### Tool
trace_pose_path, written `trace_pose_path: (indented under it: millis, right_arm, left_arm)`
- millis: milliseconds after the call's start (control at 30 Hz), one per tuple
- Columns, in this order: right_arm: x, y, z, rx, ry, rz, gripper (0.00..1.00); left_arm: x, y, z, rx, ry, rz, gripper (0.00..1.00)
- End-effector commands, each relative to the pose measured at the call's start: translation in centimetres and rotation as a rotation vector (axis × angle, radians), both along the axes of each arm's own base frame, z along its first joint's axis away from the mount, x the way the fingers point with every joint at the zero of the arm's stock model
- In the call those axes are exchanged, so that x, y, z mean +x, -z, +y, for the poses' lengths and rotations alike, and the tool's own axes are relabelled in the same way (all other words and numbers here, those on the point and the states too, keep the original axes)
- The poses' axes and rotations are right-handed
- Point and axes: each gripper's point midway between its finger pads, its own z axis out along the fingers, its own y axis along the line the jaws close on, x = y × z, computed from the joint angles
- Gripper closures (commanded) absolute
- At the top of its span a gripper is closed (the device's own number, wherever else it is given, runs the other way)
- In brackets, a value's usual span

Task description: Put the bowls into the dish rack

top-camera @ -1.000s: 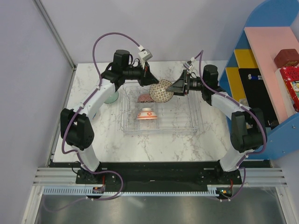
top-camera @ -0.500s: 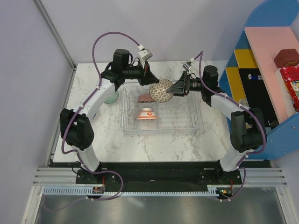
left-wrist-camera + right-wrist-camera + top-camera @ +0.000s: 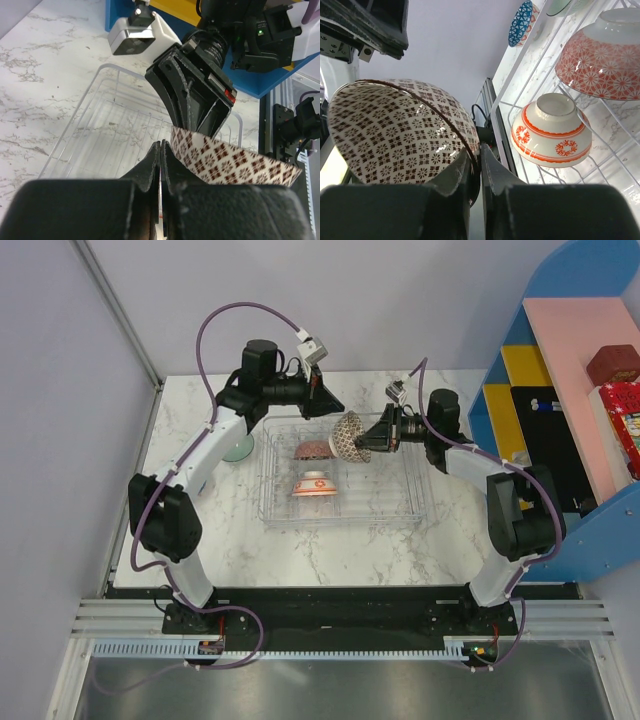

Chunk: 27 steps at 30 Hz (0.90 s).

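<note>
Beige lattice bowl (image 3: 395,130), rim pinched tight in right claw (image 3: 479,161), held tilted over rack (image 3: 340,523), probably to stand on edge inside; left claw (image 3: 160,150) closed, empty, alongside.

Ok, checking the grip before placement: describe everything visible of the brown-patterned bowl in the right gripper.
The brown-patterned bowl is glossy and ceramic-looking, beige with a dark brown floral lattice inside and out. It hangs tipped on its side above the dish rack. Its rim is pinched by the right gripper, one finger inside and one outside.
</note>
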Motion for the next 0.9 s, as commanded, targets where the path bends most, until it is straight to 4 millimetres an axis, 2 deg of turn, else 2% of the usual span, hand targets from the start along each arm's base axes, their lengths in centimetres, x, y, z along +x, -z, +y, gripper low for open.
trace_pose_path:
  millis: [0, 133, 233, 300, 333, 367, 400, 500, 533, 567, 600, 667, 800, 867]
  right_arm:
    - [-0.3, -3.5, -0.1, 0.042, -0.027, -0.158, 0.96]
    - [-0.1, -3.3, -0.1, 0.029, -0.018, -0.157, 0.99]
    - [0.8, -2.4, -0.3, -0.03, 0.02, -0.175, 1.0]
    - [1.6, -1.2, -0.8, -0.131, 0.045, -0.21, 1.0]
    - [1.8, -1.2, -1.0, -0.161, 0.061, -0.227, 1.0]
    - [2.5, -0.5, -1.5, -0.229, 0.11, -0.194, 1.0]
    - [2.8, -0.2, -1.9, -0.261, 0.115, -0.246, 1.0]
    - [4.1, 0.6, -3.1, -0.382, 0.184, -0.276, 1.0]
    - [4.5, 0.7, -3.5, -0.424, 0.213, -0.294, 1.0]
    - [4.7, 0.7, -3.9, -0.46, 0.231, -0.292, 1.0]
    - [5.5, 1.0, -4.7, -0.516, 0.287, -0.301, 1.0]
    - [5.9, 0.8, -5.6, -0.576, 0.324, -0.331, 1.0]
    - [6.8, 0.3, -7.5, -0.7, 0.419, -0.378, 1.0]
    - [7.0, -0.4, -8.4, -0.764, 0.468, -0.414, 1.0]
  left_arm:
    - [-0.3, -0.7, 0.0, -0.016, 0.014, 0.015, 0.98]
    - [-0.1, -0.8, 0.0, -0.016, 0.008, 0.013, 0.98]
    - [0.2, -0.9, 0.2, -0.004, -0.028, 0.015, 0.97]
    - [0.7, -0.8, 0.7, 0.014, -0.077, 0.018, 0.81]
    - [0.6, -0.9, 1.0, 0.022, -0.095, 0.023, 0.72]
    - [0.8, -0.9, 1.2, 0.035, -0.121, 0.016, 0.71]
    - [1.0, -0.8, 1.5, 0.044, -0.14, 0.013, 0.69]
    - [1.1, -0.9, 2.4, 0.083, -0.199, 0.014, 0.47]
    - [1.2, -0.8, 2.6, 0.094, -0.21, 0.016, 0.38]
    - [1.3, -0.1, 3.0, 0.129, -0.237, 0.042, 0.33]
    - [1.4, -0.5, 3.1, 0.133, -0.246, 0.039, 0.29]
    - [1.5, -0.2, 3.3, 0.158, -0.265, 0.048, 0.16]
    - [2.0, -0.6, 3.3, 0.172, -0.307, 0.042, 0.01]
    - [2.4, -0.3, 3.1, 0.2, -0.336, 0.041, 0.0]
